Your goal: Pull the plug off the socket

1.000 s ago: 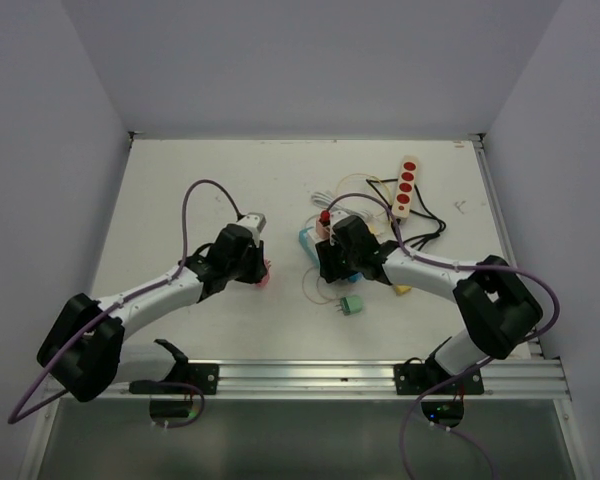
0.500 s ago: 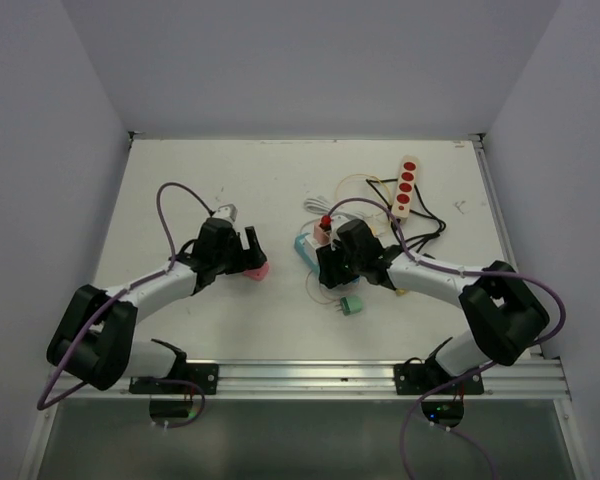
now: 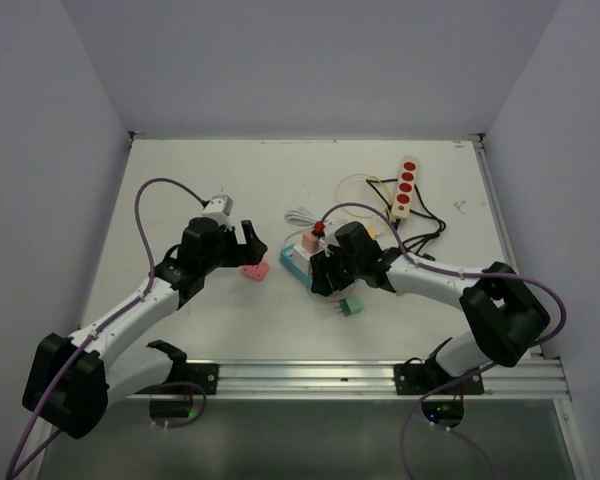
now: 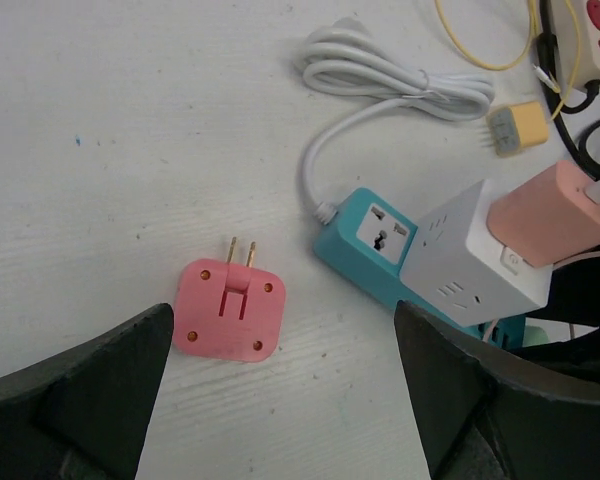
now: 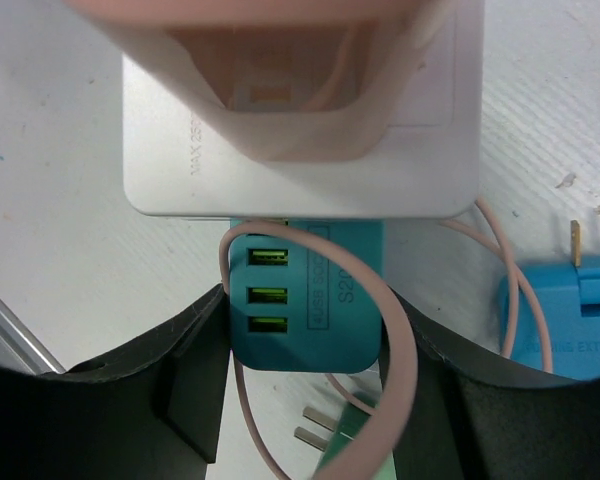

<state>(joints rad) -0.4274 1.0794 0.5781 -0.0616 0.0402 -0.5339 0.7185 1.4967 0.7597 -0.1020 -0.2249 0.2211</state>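
- Top camera first: you have the pink plug (image 3: 254, 270) lying loose on the tabletop (image 3: 170, 190). It is clear of the teal socket strip (image 3: 291, 262), which lies off to its right.
- The left fingers (image 3: 246, 240) hang spread wide just behind the plug and hold nothing.
- The right fingers (image 3: 323, 278) sit at the near end of the teal strip, mostly hidden under the wrist. A salmon block (image 3: 308, 241) rides on top of the strip, and a green plug (image 3: 351, 305) lies just in front of it. A beige strip (image 3: 406, 186) with red buttons lies near the far right corner.
- Left wrist camera: the pink plug (image 4: 228, 308) lies flat with its two prongs pointing away from you. It sits between the left fingers (image 4: 90, 390) and touches neither (there is plenty of gap only on the right).
- To the right, the teal socket strip (image 4: 365, 250) carries a white cube adapter (image 4: 470, 262), with the salmon block (image 4: 550, 212) plugged into the cube. A coiled white cord (image 4: 400, 85) runs into the strip's end, and a small yellow plug (image 4: 515, 130) lies beyond it.
- Right wrist camera: the right fingers (image 5: 130, 400) stand half closed, one against each side of the teal socket strip (image 5: 305, 345), so you are holding it at the end with three green ports.
- The white cube adapter (image 5: 300, 170) fills the top of this view. A thin pink cable (image 5: 400, 330) loops across the strip, and a blue plug (image 5: 570, 320) lies to the right with its prongs up. You see only part of the green plug (image 5: 365, 450), at the bottom edge.
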